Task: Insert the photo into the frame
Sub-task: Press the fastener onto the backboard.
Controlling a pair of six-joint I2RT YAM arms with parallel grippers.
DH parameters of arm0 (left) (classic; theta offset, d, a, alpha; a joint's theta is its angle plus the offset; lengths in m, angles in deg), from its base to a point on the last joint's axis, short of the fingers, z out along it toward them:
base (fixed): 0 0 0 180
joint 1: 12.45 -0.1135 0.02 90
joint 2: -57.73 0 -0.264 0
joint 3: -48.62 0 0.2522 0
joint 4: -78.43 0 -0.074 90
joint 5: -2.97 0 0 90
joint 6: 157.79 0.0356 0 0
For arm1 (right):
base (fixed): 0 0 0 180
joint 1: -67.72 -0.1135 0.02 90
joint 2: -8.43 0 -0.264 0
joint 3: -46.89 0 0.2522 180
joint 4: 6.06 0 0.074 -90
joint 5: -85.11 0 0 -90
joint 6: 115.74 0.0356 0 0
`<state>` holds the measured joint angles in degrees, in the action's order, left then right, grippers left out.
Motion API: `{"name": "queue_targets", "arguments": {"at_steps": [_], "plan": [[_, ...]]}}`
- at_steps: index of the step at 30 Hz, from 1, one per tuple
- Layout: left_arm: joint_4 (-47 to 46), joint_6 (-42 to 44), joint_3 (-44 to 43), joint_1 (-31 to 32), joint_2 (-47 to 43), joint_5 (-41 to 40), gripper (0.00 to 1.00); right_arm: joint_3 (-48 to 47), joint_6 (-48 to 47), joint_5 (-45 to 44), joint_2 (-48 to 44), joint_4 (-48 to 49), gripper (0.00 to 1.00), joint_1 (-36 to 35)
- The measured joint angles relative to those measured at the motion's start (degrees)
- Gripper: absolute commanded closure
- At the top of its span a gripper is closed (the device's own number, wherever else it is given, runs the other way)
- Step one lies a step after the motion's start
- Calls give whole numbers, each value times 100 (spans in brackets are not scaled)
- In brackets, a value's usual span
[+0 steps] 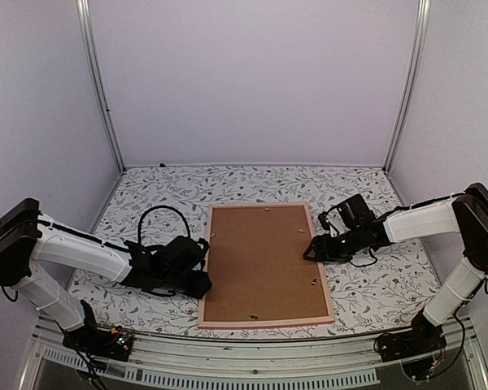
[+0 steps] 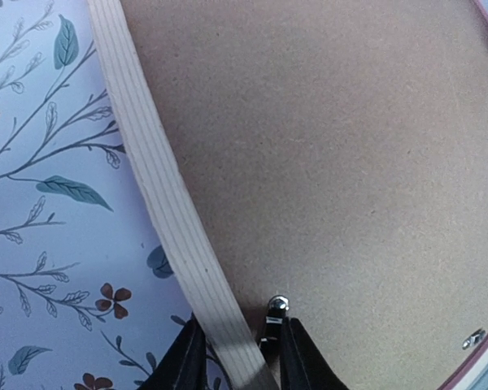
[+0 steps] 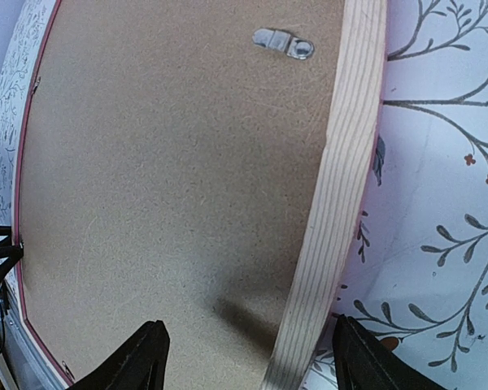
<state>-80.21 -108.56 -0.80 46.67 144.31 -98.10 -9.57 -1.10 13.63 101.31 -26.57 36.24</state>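
The frame [image 1: 264, 322] lies face down in the middle of the table, with a plain brown backing board [image 1: 264, 260] filling it. The photo is hidden. My left gripper [image 1: 202, 283] is at the frame's left rail [image 2: 159, 179]. Its jaws [image 2: 240, 357] stand narrowly apart around that rail and a small metal clip [image 2: 274, 321]; whether they pinch does not show. My right gripper [image 1: 313, 250] is at the right rail [image 3: 342, 162]. It stands open [image 3: 244, 357], one finger over the board [image 3: 171, 179] and the other over the tablecloth.
A floral tablecloth [image 1: 366, 288] covers the table. A metal hanger tab [image 3: 283, 42] sits on the board near the right rail. White walls and metal posts [image 1: 98, 81] close in the back and sides. A black cable [image 1: 159, 213] loops above the left arm.
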Motion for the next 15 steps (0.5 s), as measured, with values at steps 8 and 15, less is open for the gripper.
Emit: {"name": "queue_targets", "arguments": {"at_steps": [8, 15], "plan": [[-179, -81, 146, 4, -90, -22, 80, 2, 0, 2, 0, 2, 27, 0], [-295, -48, 232, 2, -149, -17, 90, 2, 0, 2, 0, 2, 27, 0]]}}
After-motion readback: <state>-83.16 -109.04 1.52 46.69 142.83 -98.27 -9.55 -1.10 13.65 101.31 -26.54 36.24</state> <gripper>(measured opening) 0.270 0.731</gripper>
